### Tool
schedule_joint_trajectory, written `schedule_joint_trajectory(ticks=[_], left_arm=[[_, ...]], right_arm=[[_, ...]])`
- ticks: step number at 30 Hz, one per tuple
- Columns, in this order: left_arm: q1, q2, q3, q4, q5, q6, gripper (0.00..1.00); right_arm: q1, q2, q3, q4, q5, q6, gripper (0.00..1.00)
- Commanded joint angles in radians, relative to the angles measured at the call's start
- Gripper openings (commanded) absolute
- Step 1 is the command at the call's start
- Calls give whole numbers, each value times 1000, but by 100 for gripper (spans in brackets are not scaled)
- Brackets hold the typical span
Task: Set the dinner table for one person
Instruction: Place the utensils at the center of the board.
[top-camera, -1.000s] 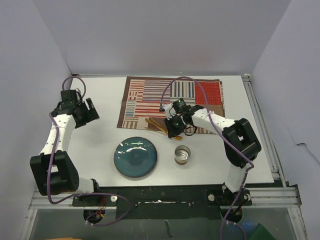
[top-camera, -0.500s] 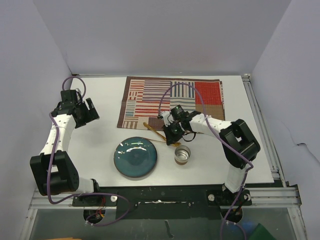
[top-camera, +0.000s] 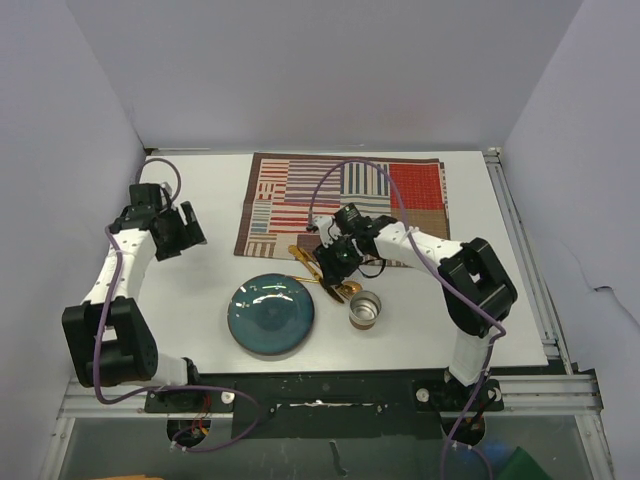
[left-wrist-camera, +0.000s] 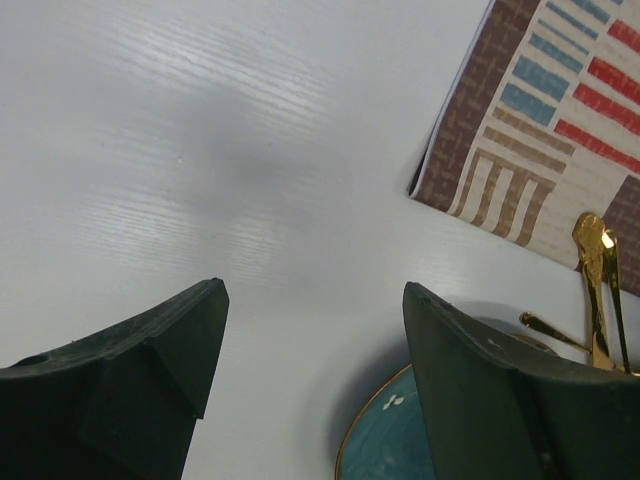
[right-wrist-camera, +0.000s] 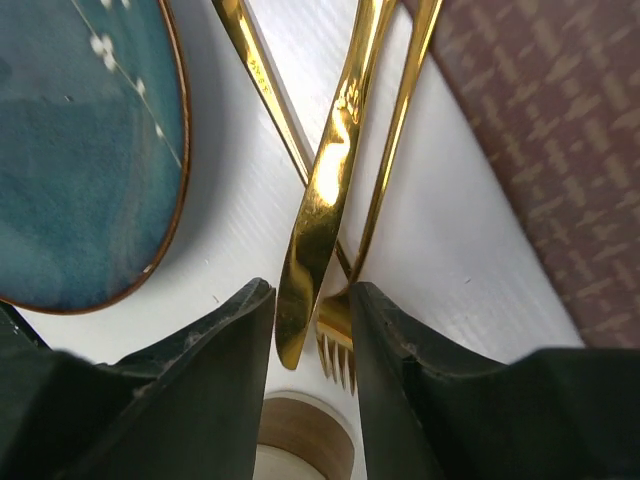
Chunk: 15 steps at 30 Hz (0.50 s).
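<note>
White dinner table (top-camera: 420, 330) lies beneath both grippers. Our left gripper (left-wrist-camera: 312, 300) hangs spread wide, empty. The right gripper (right-wrist-camera: 311, 295) brackets the crossed gold cutlery (right-wrist-camera: 335, 150) tips; pinching or loose, we cannot tell. Lifting now could snag them, skidding pieces against the plate (right-wrist-camera: 80, 150) beside one finger.

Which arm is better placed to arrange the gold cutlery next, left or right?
Right. The right gripper hangs directly over the gold cutlery lying crossed beside the blue plate, jaws parted around the knife tip. The left gripper hovers open over the table, off to the left of the placemat.
</note>
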Motion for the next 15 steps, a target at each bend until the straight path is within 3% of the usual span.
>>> schedule_joint_trajectory(ticks=[1, 8, 15], left_arm=[[-28, -27, -52, 19, 87, 5, 71], [-195, -139, -133, 39, 112, -89, 71], [-357, -228, -141, -44, 70, -154, 71]], right_arm=[[4, 4, 113, -9, 7, -26, 37], [4, 32, 203, -21, -8, -33, 37], [24, 21, 148, 42, -59, -9, 34]])
